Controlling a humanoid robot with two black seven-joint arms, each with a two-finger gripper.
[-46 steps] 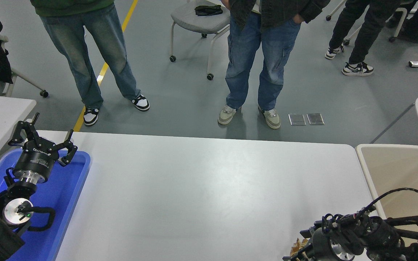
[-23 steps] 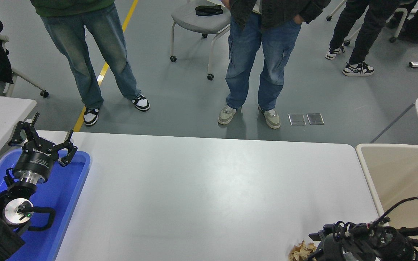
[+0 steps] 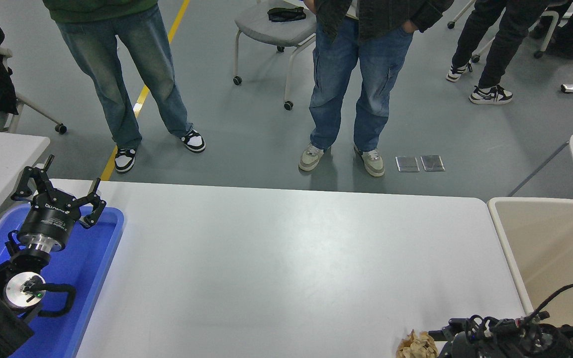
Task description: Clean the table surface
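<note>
Tabletop first: the large glossy white rectangular table surface (image 3: 286,258) fills the middle of view, bare except for one small crumpled tan paper wad (image 3: 417,345) at 5 o'clock, on the near edge. Beige plastic bin (image 3: 550,248) sits just beside the table's 3 o'clock end. Right gripper (image 3: 448,343) comes in low at bottom right; the wad lies just at its 9 o'clock, touching or nearly so. Its fingers are hidden, grip unknown. Left gripper (image 3: 57,194), fingers spread and empty, hangs parked over the blue plastic tray (image 3: 92,278) at 8 o'clock, well apart. Right arm is clearly nearer.
</note>
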